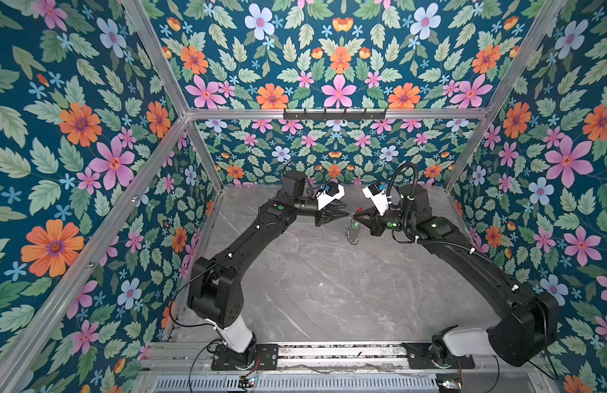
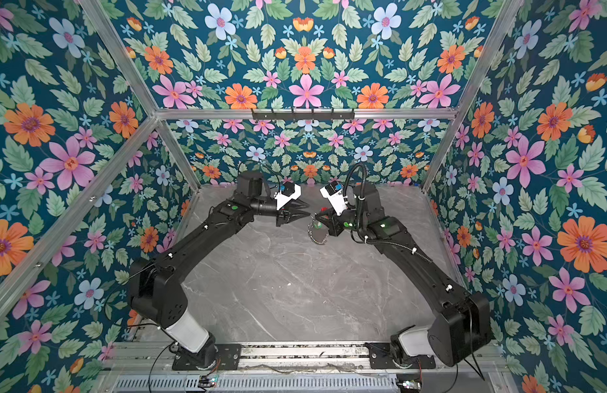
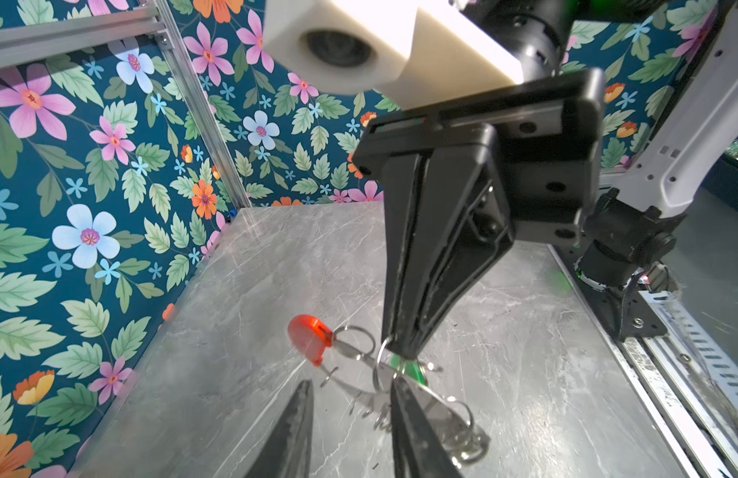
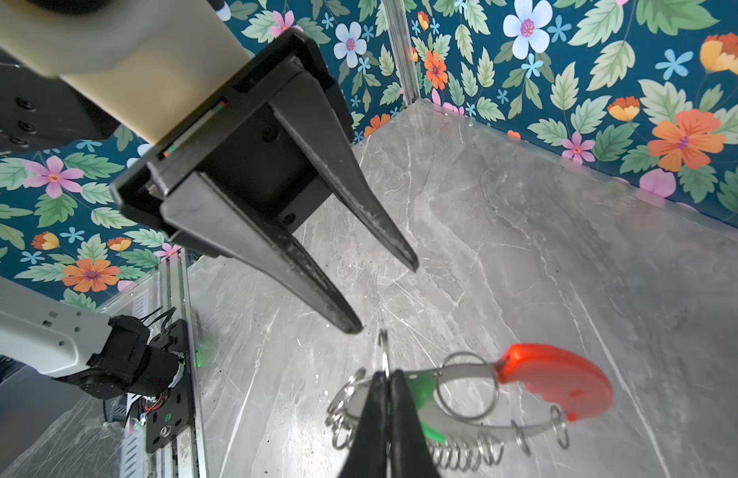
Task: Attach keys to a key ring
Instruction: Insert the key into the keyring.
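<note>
Jaws of the right gripper (image 4: 385, 374) are pressed together on the key ring (image 4: 470, 368), pinching one small ring (image 4: 383, 343) that stands edge-on between the tips. The key (image 4: 423, 393) lies against the same tips, with its green head showing and its blade hidden. Jaws of the left gripper (image 4: 383, 296) stand apart and empty, just beside the pinched ring and not touching it. In both top views the key ring hangs clear of the worktop (image 1: 312, 289), a little right of the frame's centre, between the two grippers.

Whether the key is already threaded on cannot be told. The step in hand appears to be the left gripper's approach to the pinched ring.

1. Hold the right clamp firm. The key ring hangs from it and will likely swing if the grip slips.
2. Bring the left jaws onto the pinched ring, where it stands out from the right tips.
3. Stay clear of the red arc (image 4: 557, 383) and the loose rings (image 4: 466, 453), which a tip could snag.
4. Close only once the ring's edge sits between the jaws.
</note>
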Tool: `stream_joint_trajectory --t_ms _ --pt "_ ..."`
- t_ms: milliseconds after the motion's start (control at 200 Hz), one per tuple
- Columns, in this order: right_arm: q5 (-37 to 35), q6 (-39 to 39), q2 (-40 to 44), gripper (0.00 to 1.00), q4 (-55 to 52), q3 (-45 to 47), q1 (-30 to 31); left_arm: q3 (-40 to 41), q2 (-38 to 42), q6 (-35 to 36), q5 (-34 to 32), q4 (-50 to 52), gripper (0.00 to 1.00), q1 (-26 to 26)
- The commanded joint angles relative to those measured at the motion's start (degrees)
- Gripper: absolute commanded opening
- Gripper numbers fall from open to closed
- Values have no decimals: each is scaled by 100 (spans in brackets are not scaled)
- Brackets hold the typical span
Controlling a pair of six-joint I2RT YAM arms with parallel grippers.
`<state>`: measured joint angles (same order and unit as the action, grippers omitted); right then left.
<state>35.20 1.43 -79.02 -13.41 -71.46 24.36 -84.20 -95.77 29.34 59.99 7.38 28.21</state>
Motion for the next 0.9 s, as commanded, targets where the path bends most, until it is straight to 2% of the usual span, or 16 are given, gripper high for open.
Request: stream_joint_trajectory --t_ms 0,220,636,856,896 --pt "75 79 -17 0 106 -86 47 -75 -56 -146 265 -68 31 -8" --pt "106 85 -31 0 75 -121 60 -130 -129 -175 368 -28 23 -8" --pt "138 28 -123 0 71 -231 99 -147 -189 -254 591 -13 15 1" --pt "121 -33 -167 0 111 -283 96 -123 -190 -325 691 6 0 9" --pt "111 -61 -181 0 119 -293 96 -124 -189 -358 750 7 0 10"
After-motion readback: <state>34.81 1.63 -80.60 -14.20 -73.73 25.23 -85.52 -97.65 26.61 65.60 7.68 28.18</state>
